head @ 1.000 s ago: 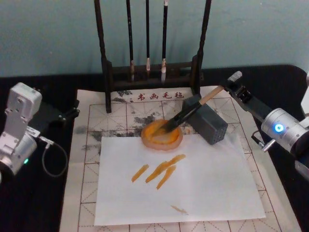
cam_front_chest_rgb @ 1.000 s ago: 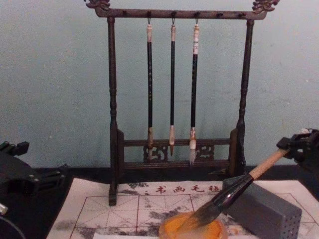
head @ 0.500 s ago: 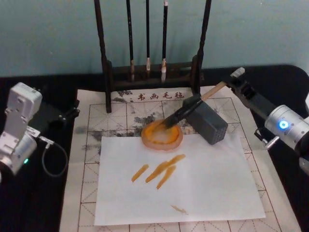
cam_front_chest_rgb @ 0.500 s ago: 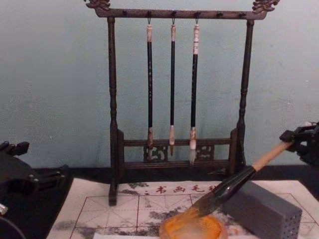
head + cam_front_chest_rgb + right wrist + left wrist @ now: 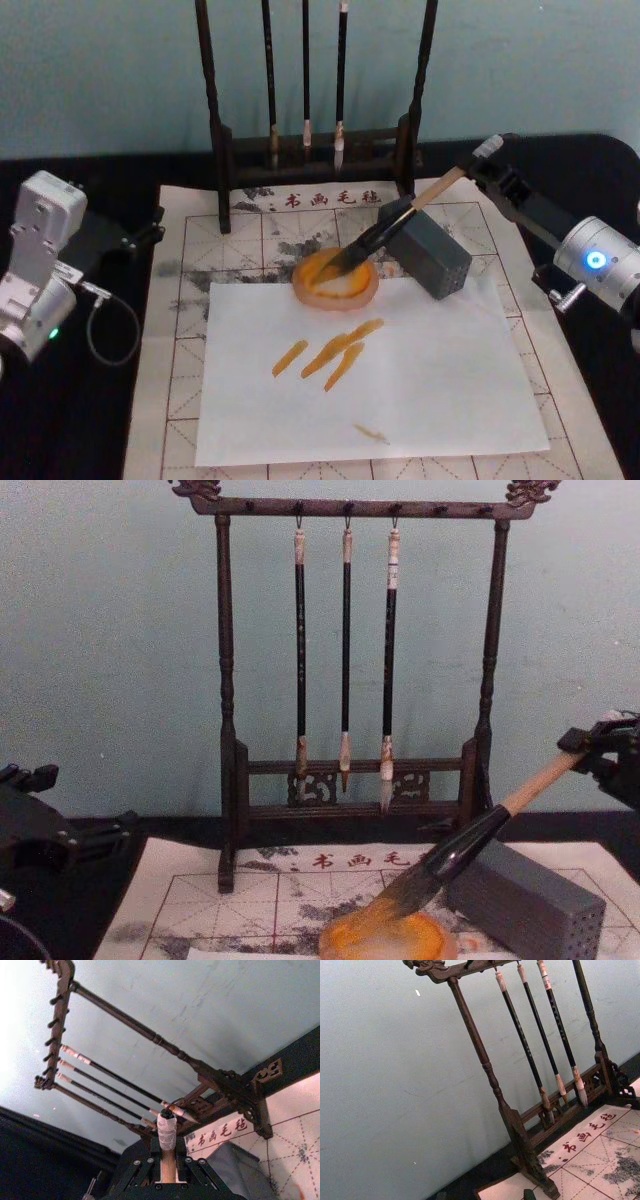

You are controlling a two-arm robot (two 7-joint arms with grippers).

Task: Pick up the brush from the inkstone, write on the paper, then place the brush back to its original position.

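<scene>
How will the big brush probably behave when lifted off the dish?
The brush has bristles in the orange dish; they likely flex and drip. Its round handle may roll if laid flat. The right gripper holds its far end, so it may wobble.

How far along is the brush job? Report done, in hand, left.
Done: orange strokes lie on the white sheet over the paper. In hand: the right gripper grips the brush by its handle end, bristles in the orange dish. Left: lift the brush from the dish, write more on the paper, then put the brush back and release it. The left gripper sits parked at left.
</scene>
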